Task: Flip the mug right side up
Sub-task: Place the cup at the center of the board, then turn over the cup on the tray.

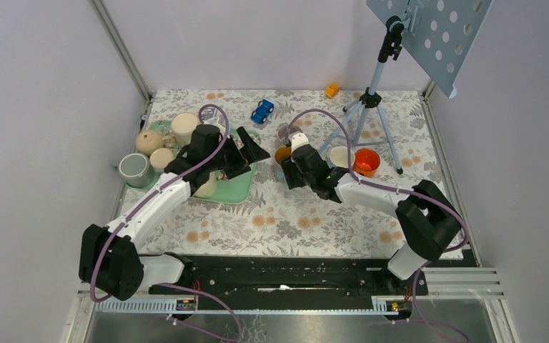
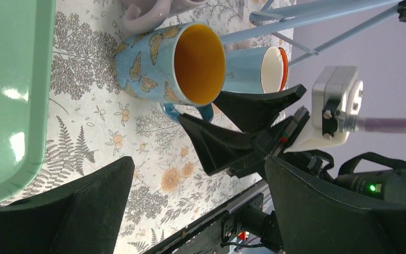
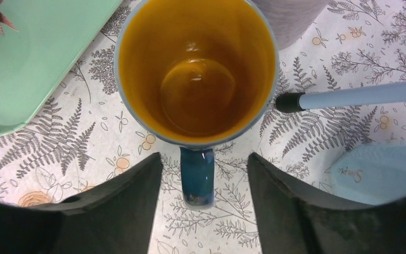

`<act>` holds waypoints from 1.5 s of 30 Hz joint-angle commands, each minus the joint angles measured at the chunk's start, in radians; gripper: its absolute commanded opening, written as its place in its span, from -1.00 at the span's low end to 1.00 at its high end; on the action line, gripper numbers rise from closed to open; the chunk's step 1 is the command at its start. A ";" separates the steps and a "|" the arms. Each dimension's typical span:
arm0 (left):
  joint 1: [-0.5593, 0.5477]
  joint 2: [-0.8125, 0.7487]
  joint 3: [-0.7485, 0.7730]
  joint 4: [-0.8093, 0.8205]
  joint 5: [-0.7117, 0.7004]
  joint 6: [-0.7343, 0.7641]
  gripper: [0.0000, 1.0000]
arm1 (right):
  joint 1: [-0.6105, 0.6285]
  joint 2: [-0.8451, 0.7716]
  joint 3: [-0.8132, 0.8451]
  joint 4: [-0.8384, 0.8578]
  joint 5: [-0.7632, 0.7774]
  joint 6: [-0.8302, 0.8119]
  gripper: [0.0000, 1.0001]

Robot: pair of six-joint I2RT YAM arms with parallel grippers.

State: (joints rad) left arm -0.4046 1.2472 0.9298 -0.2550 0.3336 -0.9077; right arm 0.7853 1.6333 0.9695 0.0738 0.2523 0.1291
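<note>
Mug (image 3: pixel 195 69) stands upright on the floral surface (image 1: pixel 286 221), blue with butterflies and orange-yellow inside, between the green tray (image 1: pixel 237 187) and a tripod (image 1: pixel 366 114). Pale walls close me in. My right arm (image 1: pixel 372 191) stretches in low. The right jaws sit apart either side of the handle (image 3: pixel 196 177), gripping nothing. The left jaws gape wide and empty by the tray's edge.

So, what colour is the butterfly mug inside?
Amber-orange inside the mug, best in right wrist view.

Left gripper (image 1: pixel 255 146) wide open, arm extended forward; right gripper (image 3: pixel 205 161) jaws parted, angled downward.
</note>
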 commanded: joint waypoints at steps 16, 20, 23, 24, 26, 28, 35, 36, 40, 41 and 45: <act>0.037 -0.024 0.206 -0.312 -0.389 0.158 0.98 | 0.000 -0.294 0.081 -0.207 -0.051 0.100 0.99; 0.041 -0.048 0.230 -0.424 -0.540 0.161 0.97 | 0.000 -0.326 0.076 -0.206 -0.089 0.125 0.99; 0.048 -0.061 0.233 -0.487 -0.619 0.164 0.98 | 0.000 -0.345 0.066 -0.195 -0.126 0.150 0.99; 0.052 -0.066 0.228 -0.497 -0.633 0.168 0.97 | 0.000 -0.349 0.062 -0.189 -0.136 0.155 0.99; 0.060 -0.072 0.213 -0.509 -0.648 0.180 0.98 | -0.001 -0.355 0.060 -0.189 -0.149 0.161 0.99; 0.073 -0.084 0.188 -0.499 -0.639 0.207 0.98 | -0.001 -0.357 0.058 -0.192 -0.157 0.160 1.00; 0.136 -0.126 0.092 -0.487 -0.604 0.237 0.97 | 0.000 -0.357 0.045 -0.198 -0.188 0.158 0.99; 0.147 -0.141 0.074 -0.482 -0.601 0.233 0.97 | 0.000 -0.359 0.042 -0.197 -0.195 0.158 0.99; 0.180 -0.197 0.000 -0.446 -0.571 0.219 0.97 | -0.001 -0.357 0.035 -0.191 -0.217 0.166 0.99; 0.186 -0.204 -0.015 -0.433 -0.562 0.218 0.97 | -0.001 -0.356 0.035 -0.189 -0.223 0.167 0.99; 0.226 -0.234 -0.084 -0.365 -0.523 0.220 0.97 | 0.000 -0.351 0.041 -0.184 -0.250 0.173 0.99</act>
State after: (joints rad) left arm -0.2119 1.0519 0.8921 -0.7181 -0.2291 -0.6960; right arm 0.7845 1.3056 1.0092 -0.1307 0.0444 0.2893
